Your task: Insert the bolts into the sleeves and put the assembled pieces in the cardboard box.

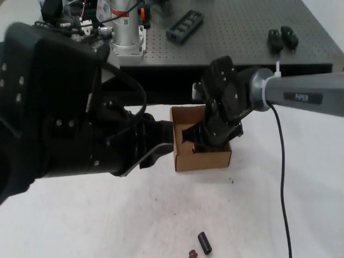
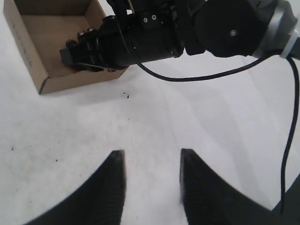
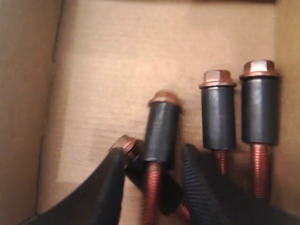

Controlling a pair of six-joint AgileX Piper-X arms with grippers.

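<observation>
The cardboard box [image 1: 201, 161] sits at the centre of the high view on the white cloth [image 1: 258, 215], with the assembled pieces lying on its floor. The first piece [image 3: 259, 108] lies close along one side wall, the second piece [image 3: 218, 115] is just beside it, and the third piece [image 3: 161, 126] is next along. All three are copper bolts in black sleeves, roughly parallel. The fourth piece [image 3: 127, 145] lies tilted, partly under the third, with its head and a little sleeve showing.

My right gripper [image 3: 157, 151] is down inside the box with its fingers spread. The third piece's threaded shank runs between them and I am gripping nothing. One fingertip is at the fourth piece's head, and the other finger covers part of the second piece's shank. In the high view the gripper body hides most of the box's inside.

My left gripper [image 2: 150, 157] hangs over bare cloth, left of the box in the high view, fingers apart and empty. My left arm reaches just to the box's left side.

At lower centre of the high view, well apart from the box, a loose sleeve [image 1: 204, 242] lies just beside a loose bolt [image 1: 192, 253] at the frame's bottom edge.

Across the top runs a perforated metal bench [image 1: 242, 32] with a black tray [image 1: 184, 25]. Two small black objects [image 1: 282, 38] are at upper right and a silver cylinder [image 1: 127, 29] at upper left. A black cable [image 1: 282, 177] drops down the right side.
</observation>
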